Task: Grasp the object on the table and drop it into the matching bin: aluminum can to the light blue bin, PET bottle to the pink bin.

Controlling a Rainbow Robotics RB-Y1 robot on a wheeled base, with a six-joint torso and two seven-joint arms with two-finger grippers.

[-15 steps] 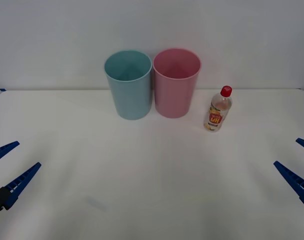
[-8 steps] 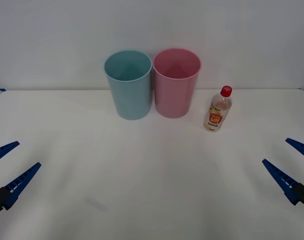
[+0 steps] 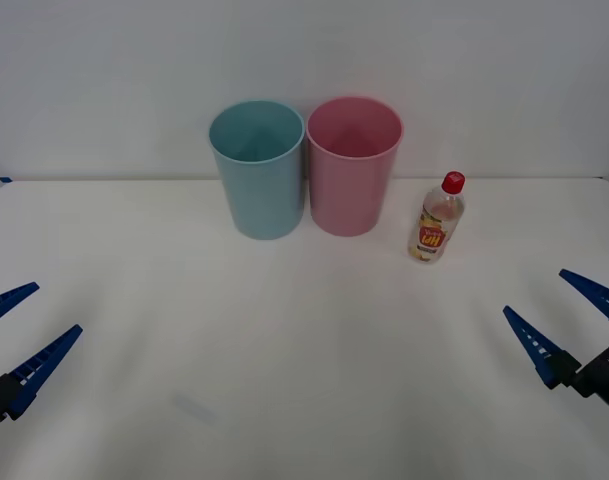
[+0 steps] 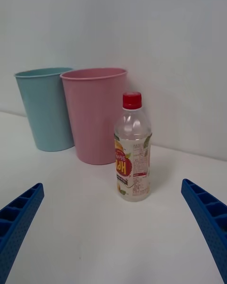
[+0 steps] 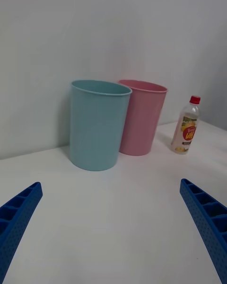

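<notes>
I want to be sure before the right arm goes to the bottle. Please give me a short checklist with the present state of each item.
1. PET bottle upright on the table, red cap on: ok.
2. Right gripper open wide enough, nothing held: ok.
3. Path from right gripper to bottle free of things: ok.
4. Pink bin upright, mouth open: ok.
5. Bottle apart from pink bin, room for fingers: ok.
6. Left gripper open, at the near left, away from the path: ok.

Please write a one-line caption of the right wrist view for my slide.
Open right gripper faces the upright bottle on the table, with the pink bin and blue bin behind it.
</notes>
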